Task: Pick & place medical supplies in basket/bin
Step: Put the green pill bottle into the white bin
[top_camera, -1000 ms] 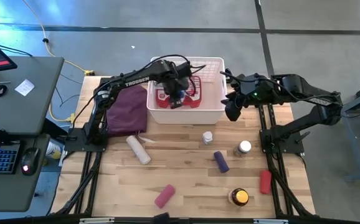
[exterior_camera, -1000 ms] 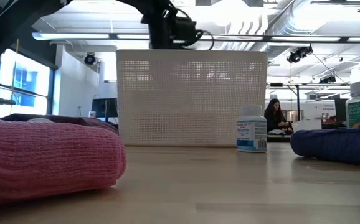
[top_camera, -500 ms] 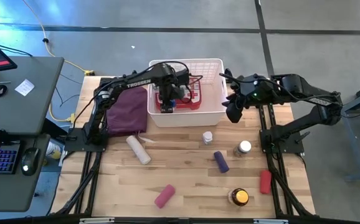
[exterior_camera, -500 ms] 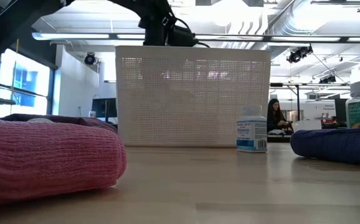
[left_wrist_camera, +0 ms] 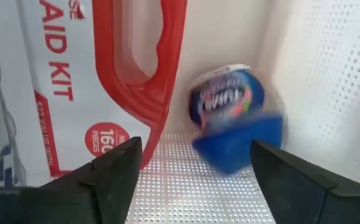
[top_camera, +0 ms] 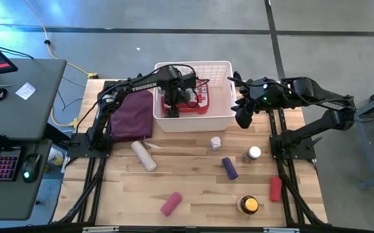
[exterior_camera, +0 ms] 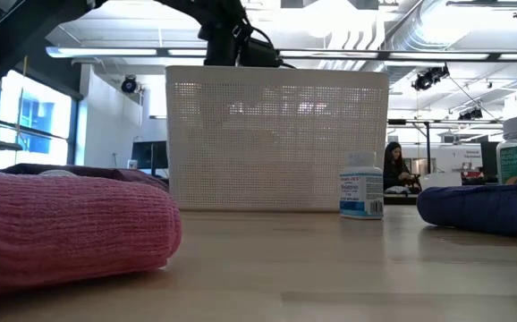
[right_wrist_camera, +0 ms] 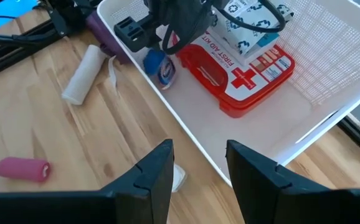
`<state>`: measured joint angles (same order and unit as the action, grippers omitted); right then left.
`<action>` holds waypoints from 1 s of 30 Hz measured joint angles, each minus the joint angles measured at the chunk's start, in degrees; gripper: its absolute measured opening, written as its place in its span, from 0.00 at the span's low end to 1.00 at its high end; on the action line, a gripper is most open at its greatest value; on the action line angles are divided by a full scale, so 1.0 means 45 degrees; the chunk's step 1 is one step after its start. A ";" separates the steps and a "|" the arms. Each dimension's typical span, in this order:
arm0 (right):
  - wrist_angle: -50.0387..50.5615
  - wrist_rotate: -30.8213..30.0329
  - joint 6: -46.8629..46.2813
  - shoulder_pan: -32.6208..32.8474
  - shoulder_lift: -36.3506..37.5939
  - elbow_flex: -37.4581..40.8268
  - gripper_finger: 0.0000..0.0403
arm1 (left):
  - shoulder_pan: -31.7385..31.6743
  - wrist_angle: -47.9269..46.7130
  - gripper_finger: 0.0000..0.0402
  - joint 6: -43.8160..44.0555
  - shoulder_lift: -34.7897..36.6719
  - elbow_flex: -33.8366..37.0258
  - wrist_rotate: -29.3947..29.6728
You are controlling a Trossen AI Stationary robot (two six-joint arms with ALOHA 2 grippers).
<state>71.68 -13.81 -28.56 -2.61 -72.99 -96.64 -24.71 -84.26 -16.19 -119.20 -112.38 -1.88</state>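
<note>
A: How is the left gripper (left_wrist_camera: 192, 171) set?

B: Its two dark fingers (left_wrist_camera: 114, 177) are spread wide inside the white slotted plastic basket (top_camera: 220, 115), and nothing is held between them. A second ago a small blue-and-white item was clamped there above the basket; now that blue-and-white item (left_wrist_camera: 236, 121) is seen loose beyond the fingertips, blurred, against the perforated wall in a corner.

A: So a release is read from that?

B: Yes. One more supply is judged delivered, lying just beside the red plastic first-aid case with the red cross (right_wrist_camera: 245, 78).

A: And the right gripper (top_camera: 241, 116)?

B: It is parked just outside the basket's right wall, fingers partly apart, empty.

A: What is left on the wooden table (top_camera: 193, 178)?

B: A beige roll (top_camera: 143, 155), a pink roll (top_camera: 170, 203), a purple roll (top_camera: 230, 167), a red roll (top_camera: 275, 188), two small white-capped bottles (top_camera: 216, 142) and an amber jar (top_camera: 248, 205) are left outside.
</note>
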 joint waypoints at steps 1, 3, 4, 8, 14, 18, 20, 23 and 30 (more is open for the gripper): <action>-0.0004 -0.0038 0.0029 0.0000 0.0000 0.0000 0.35 | -0.0005 0.0003 0.84 0.0030 0.0000 0.0000 -0.0002; -0.0004 -0.0038 0.0055 0.0000 0.0000 0.0000 0.35 | -0.0005 -0.0032 0.85 0.0040 0.0000 0.0000 0.0003; -0.0004 -0.0042 0.0077 -0.0009 0.0000 0.0000 0.35 | -0.0004 -0.0045 0.85 0.0040 0.0000 0.0000 0.0003; -0.0008 -0.0244 0.0108 -0.0008 0.0000 0.0000 0.35 | 0.0000 -0.0128 0.80 0.0042 0.0011 -0.0347 0.0003; -0.0009 -0.0267 0.0035 -0.0010 0.0000 0.0000 0.35 | -0.0006 -0.0028 0.68 0.0046 0.0024 -0.1607 0.0003; -0.0006 -0.0186 -0.0255 -0.0010 0.0000 0.0000 0.35 | -0.0005 -0.0030 0.61 0.0497 0.0024 -0.2916 0.0027; 0.0072 -0.0036 -0.0708 -0.0010 0.0000 0.0000 0.35 | -0.0005 -0.0054 0.57 0.0923 0.0024 -0.3661 0.0025; 0.0791 0.0818 -0.1557 -0.0010 0.0000 0.0000 0.35 | -0.0005 -0.0255 0.53 0.1425 0.0024 -0.4814 -0.0056; 0.2978 0.2814 -0.2647 0.0199 -0.0005 0.0000 0.36 | 0.0005 -0.0005 0.46 0.2554 0.1136 -0.4692 -0.0656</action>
<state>85.08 -1.14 -40.47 -1.72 -73.01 -96.64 -24.69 -84.28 -4.70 -114.08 -133.49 -4.83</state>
